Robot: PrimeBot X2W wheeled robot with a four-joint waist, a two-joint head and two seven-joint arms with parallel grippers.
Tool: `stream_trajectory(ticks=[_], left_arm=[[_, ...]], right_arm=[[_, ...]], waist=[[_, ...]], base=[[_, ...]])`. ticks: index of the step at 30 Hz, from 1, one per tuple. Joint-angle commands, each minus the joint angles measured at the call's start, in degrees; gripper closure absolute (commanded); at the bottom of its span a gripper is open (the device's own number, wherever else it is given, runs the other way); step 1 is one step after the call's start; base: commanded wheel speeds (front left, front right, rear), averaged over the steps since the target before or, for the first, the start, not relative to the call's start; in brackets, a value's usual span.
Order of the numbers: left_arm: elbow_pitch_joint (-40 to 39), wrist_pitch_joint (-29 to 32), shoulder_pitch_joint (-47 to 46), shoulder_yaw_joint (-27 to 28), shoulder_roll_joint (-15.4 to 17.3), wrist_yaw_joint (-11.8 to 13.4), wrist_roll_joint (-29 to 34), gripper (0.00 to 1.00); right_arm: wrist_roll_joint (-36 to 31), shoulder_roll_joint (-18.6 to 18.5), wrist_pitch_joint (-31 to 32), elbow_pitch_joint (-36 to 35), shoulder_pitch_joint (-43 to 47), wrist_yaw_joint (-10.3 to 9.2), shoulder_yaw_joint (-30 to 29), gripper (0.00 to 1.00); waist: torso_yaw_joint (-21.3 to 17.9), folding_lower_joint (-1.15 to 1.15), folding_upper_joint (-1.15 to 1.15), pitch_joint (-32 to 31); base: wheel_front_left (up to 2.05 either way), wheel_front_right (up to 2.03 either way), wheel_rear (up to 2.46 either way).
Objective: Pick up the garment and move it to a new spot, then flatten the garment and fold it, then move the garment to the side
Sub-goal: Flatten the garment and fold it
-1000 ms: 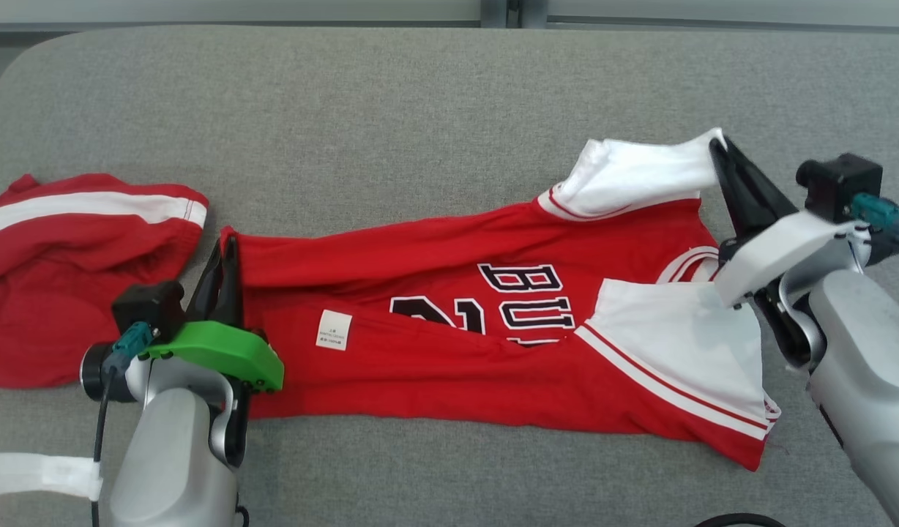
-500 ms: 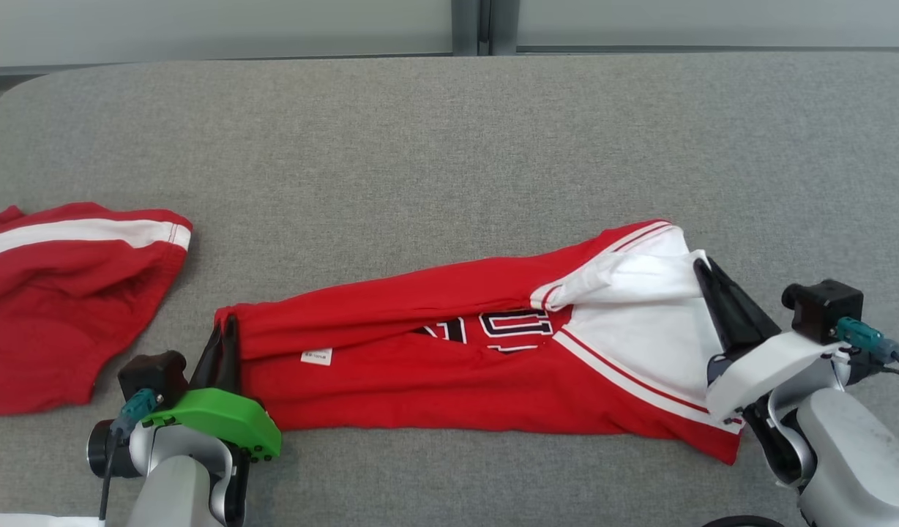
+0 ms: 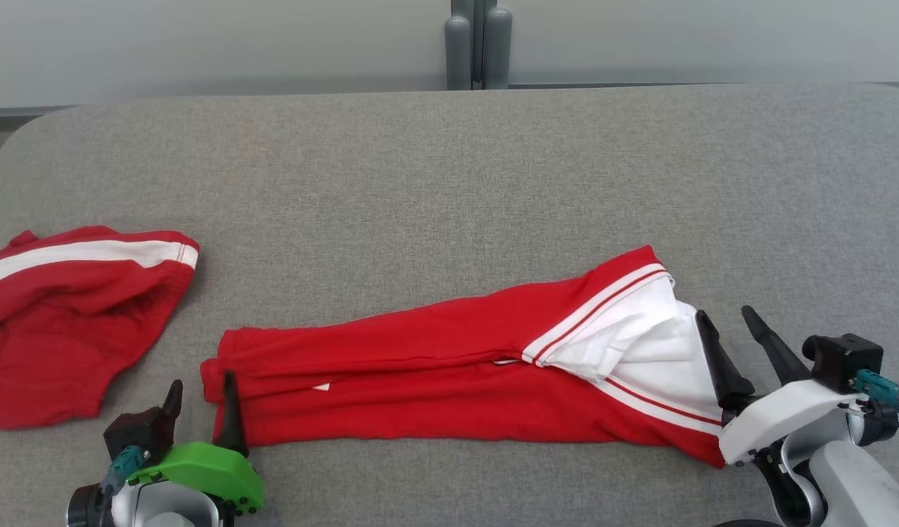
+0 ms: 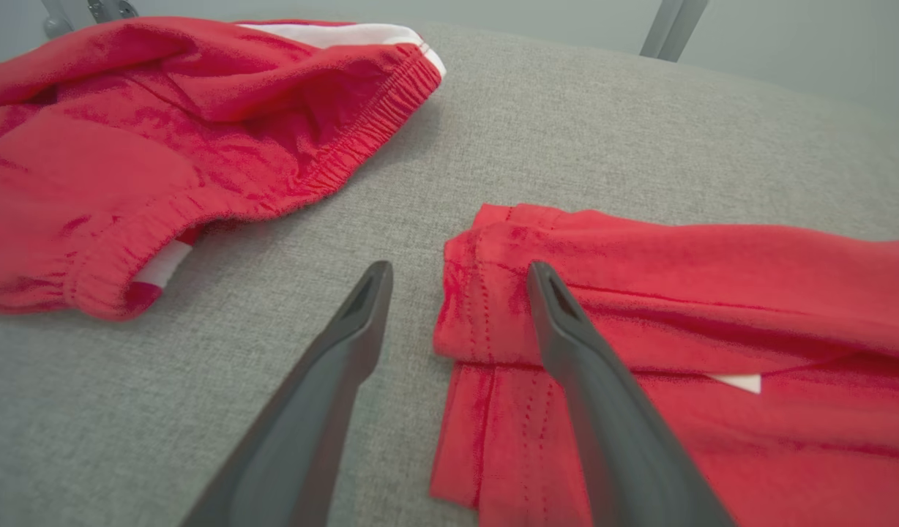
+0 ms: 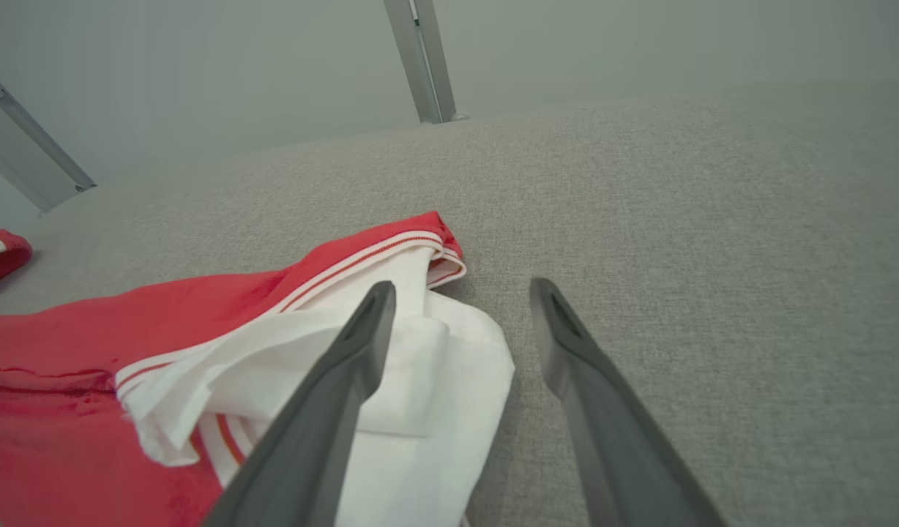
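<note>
Red shirt (image 3: 449, 388) lies folded in a long band near the front edge of the bench (image 3: 449, 183), long axis left to right. Left claw (image 3: 202, 382) gapes empty at its left end, and right claw (image 3: 725, 315) gapes empty at its white right end. Left wrist view shows one finger (image 4: 566, 329) over the hem; head view shows the full length.

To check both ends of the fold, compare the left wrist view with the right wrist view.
Left wrist, not right: the jersey hem end and its white label, left gripper open. Right wrist, not left: the white striped sleeves, right gripper open. Both: the red jersey, the grey table, the second red garment.
</note>
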Motion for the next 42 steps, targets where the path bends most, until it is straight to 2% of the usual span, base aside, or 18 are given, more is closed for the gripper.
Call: stream_trajectory(ticks=[1, 8, 15, 20, 26, 32, 42], left_arm=[[-1.59, 0.01, 1.49, 0.69, 0.26, 0.7, 0.36, 0.0], [-6.39, 0.02, 5.17, 0.68, 0.22, 1.57, 0.05, 0.0], [-7.21, 0.01, 4.12, -2.26, 0.24, 2.06, -1.11, 0.0], [-7.32, 0.02, 3.28, -4.37, 0.24, 2.38, -1.69, 0.0], [-7.84, 0.02, 4.02, -4.73, 0.24, 2.73, -2.04, 0.0], [-8.09, 0.02, 4.92, -5.22, 0.23, 2.8, -2.37, 0.0], [-8.07, 0.02, 5.0, -6.18, 0.23, 2.88, -2.98, 0.0]], right_arm=[[-1.03, 0.12, -0.15, -0.71, 1.2, -0.09, -1.49, 0.0], [-3.72, 1.96, -0.15, -1.8, -1.06, -0.08, -6.13, 0.0], [-5.73, 2.73, 2.25, 5.99, -8.07, -0.09, -5.49, 0.0], [-5.32, 2.64, 2.48, 9.23, -10.74, -0.09, -2.59, 0.0], [-3.63, 1.46, 0.98, 6.92, -9.04, -0.09, 1.2, 0.0], [-1.91, -0.44, 0.24, 1.7, -3.76, -0.09, 5.18, 0.0], [-1.96, 0.09, -0.1, 0.22, -0.33, -0.08, 2.41, 0.0]], waist=[[-0.11, 0.0, 0.0, -0.76], [0.42, 0.0, 0.0, -0.56], [2.1, 0.0, 0.0, 1.0], [3.23, 0.0, 0.0, 1.44], [3.07, 0.0, 0.0, 1.18], [2.23, 0.0, 0.0, 0.61], [1.5, 0.0, 0.0, 1.31]], base=[[0.0, 0.0, 0.0], [0.0, 0.0, 0.0], [0.0, 0.0, 0.0], [0.0, 0.0, 0.0], [0.0, 0.0, 0.0], [0.0, 0.0, 0.0], [0.0, 0.0, 0.0]])
